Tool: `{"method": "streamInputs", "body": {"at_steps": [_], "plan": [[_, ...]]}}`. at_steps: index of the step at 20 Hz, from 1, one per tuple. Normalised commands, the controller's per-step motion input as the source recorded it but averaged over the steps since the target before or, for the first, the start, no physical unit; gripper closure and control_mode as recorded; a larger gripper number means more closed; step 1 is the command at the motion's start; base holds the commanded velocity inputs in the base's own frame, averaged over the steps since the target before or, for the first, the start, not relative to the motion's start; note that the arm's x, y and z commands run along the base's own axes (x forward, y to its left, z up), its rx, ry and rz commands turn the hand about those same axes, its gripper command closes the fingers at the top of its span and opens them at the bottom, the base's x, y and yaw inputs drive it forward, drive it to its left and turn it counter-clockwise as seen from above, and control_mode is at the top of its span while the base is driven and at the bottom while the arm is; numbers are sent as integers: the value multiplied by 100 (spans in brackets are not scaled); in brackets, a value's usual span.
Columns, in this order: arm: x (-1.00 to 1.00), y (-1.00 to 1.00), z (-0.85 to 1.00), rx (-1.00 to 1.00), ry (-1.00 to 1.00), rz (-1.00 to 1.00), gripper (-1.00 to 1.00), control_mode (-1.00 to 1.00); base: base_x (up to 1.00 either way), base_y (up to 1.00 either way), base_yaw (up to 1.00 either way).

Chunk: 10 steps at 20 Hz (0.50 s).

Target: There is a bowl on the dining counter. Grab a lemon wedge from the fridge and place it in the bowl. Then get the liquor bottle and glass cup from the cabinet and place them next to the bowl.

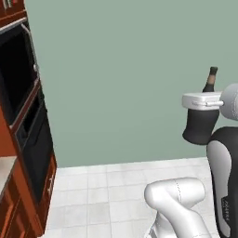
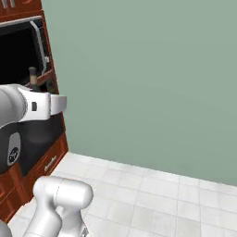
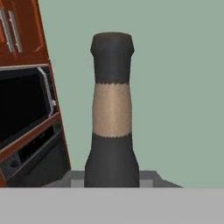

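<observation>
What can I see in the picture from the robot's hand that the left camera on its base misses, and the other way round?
The hand view alone gives the bottle's tan neck band close up, plus cabinet door handles above the oven. The left base view alone gives the tiled floor, the robot's white arm and the claw shut on the bottle, carried upright in the air. Both share the bottle, the green wall and the dark built-in oven in red-brown wood.

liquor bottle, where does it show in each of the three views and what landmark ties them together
Left base view: liquor bottle, upper right, its neck rising above the white hand.
Right base view: only its top, far left, poking up behind the white arm.
Hand view: centre, neck upright, close up.
Shared landmark: the dark wall oven in red-brown cabinetry, at the left edge of every view.
</observation>
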Motion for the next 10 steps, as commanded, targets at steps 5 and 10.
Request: {"method": "streamInputs", "body": {"at_steps": [5,10], "plan": [[0,0,0,0,0,0,100,100,63,-11,-57],[0,0,0,0,0,0,100,100,58,-11,-59]]}}
